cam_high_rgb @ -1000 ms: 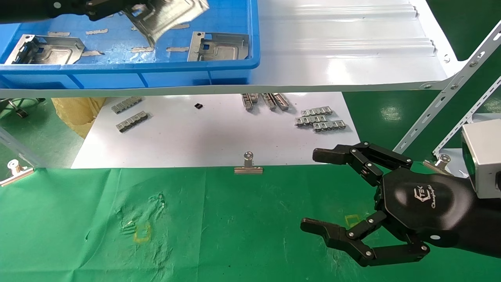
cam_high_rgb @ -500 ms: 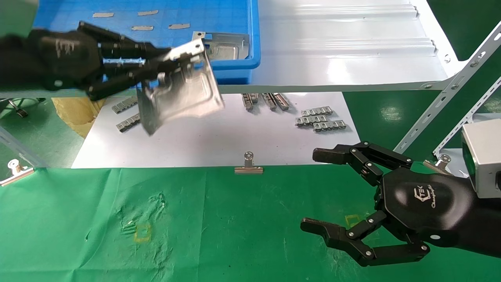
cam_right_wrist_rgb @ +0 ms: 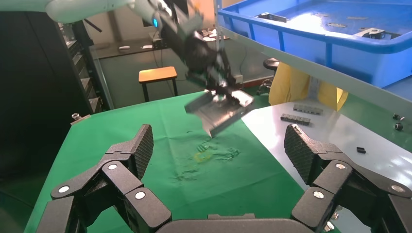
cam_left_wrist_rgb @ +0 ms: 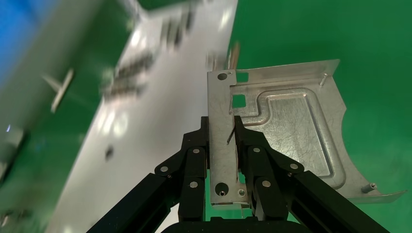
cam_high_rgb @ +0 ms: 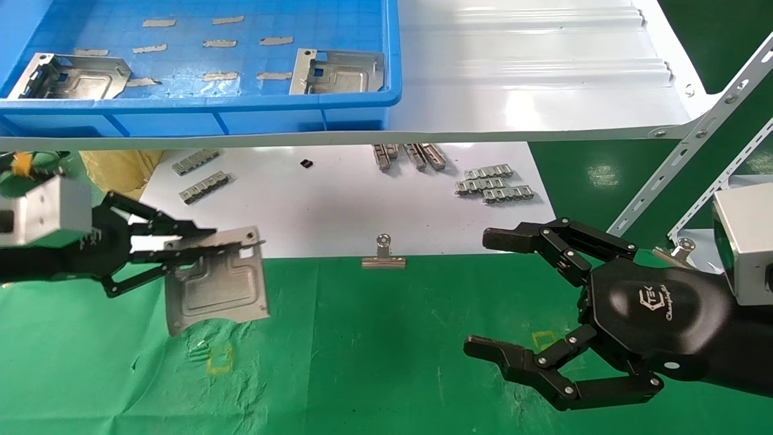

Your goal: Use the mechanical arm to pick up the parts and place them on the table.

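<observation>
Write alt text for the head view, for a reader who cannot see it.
The left hand holds a metal part by its flange above the green table. The right hand waits open over the table's right side. Behind, a raised blue bin holds two more parts.

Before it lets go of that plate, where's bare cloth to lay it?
Bare green table runs between the held part in the left hand and the open right hand. The white sheet behind has some toothed strips on it.
</observation>
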